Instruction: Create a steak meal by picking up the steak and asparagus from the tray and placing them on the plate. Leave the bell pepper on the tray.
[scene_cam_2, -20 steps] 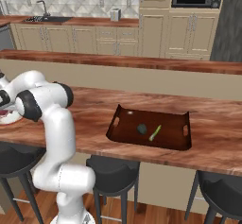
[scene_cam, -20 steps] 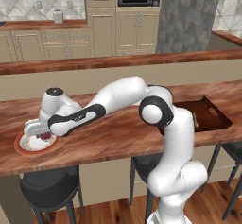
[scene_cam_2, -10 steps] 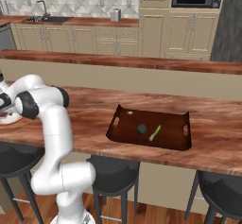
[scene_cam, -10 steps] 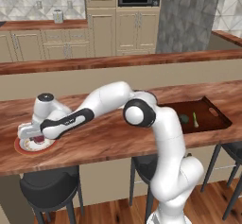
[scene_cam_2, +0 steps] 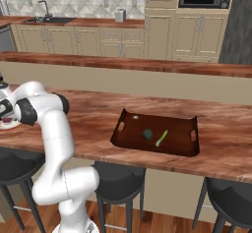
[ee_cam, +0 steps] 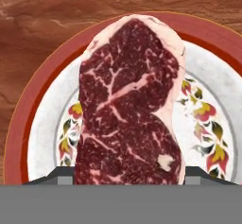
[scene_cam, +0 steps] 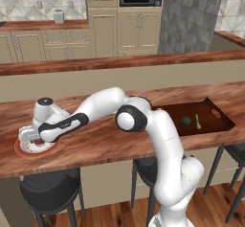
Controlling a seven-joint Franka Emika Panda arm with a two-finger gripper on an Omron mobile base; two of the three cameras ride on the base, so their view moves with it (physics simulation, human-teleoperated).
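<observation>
While gripper (scene_cam: 32,142) clasps steak (ee_cam: 130,105), steak hangs over plate (ee_cam: 208,72).

A marbled dark red steak (ee_cam: 130,105) with a pale fat edge is seen over the round white plate (ee_cam: 42,124), whose broad orange-red rim and leaf-patterned inner ring are visible. The plate (scene_cam: 21,149) is set near the counter's left end. On the dark brown tray (scene_cam_2: 129,136), towards the right end, a dark green bell pepper (scene_cam_2: 147,134) and a thin light-green asparagus (scene_cam_2: 161,138) are laid just beside each other.
</observation>
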